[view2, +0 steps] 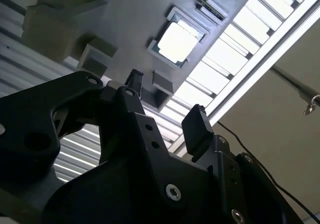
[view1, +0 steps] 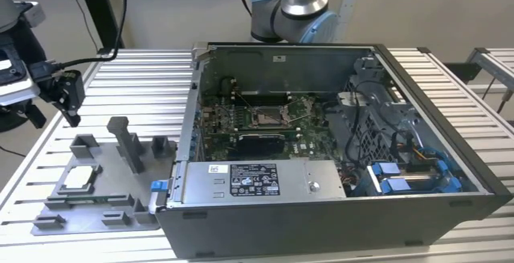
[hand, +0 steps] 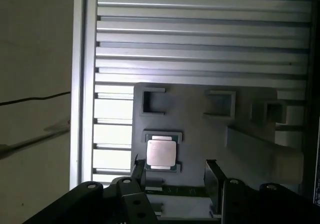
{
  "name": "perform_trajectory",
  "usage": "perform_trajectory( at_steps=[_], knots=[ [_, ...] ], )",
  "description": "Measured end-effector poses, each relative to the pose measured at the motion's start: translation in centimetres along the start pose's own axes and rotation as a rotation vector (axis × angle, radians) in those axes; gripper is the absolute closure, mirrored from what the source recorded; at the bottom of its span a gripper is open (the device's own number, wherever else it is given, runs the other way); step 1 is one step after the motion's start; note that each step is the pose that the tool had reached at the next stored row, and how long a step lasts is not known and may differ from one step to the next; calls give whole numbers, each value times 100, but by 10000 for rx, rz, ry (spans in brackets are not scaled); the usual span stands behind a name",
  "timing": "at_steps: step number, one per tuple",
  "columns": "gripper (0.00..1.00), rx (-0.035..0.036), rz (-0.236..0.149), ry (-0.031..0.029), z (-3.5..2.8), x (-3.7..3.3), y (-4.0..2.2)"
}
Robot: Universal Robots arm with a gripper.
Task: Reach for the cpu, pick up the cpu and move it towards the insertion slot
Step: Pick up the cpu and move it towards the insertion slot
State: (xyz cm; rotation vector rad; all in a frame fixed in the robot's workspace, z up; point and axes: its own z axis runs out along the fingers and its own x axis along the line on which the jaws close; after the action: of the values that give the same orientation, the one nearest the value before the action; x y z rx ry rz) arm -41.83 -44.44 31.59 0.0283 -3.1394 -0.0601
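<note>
Gripper (hand: 174, 166) spread wide, empty, hovering above the fixture plate (view1: 84, 215). cpu (hand: 161, 152) lies flat in its nest there, likely so the fingers can straddle it. Insertion slot (view1: 268, 116) is inside the open case (view1: 281, 221), about 2 o'clock from the cpu in the exterior view.

place: robotics lab
bench: slatted aluminium table (view1: 136, 76)
arm: robot arm (view1: 293, 10) behind open pc case (view1: 321, 221)
jig: grey fixture plate (view1: 84, 218)
</note>
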Motion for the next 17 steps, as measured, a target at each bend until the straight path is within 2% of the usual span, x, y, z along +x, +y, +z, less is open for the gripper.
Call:
perform_trajectory(
  at_steps=[6,12,17],
  knots=[
    [0,1,1,0,71,0,-3],
    [0,1,1,0,77,0,-3],
    [0,0,1,-2,120,0,-5]
  ],
)
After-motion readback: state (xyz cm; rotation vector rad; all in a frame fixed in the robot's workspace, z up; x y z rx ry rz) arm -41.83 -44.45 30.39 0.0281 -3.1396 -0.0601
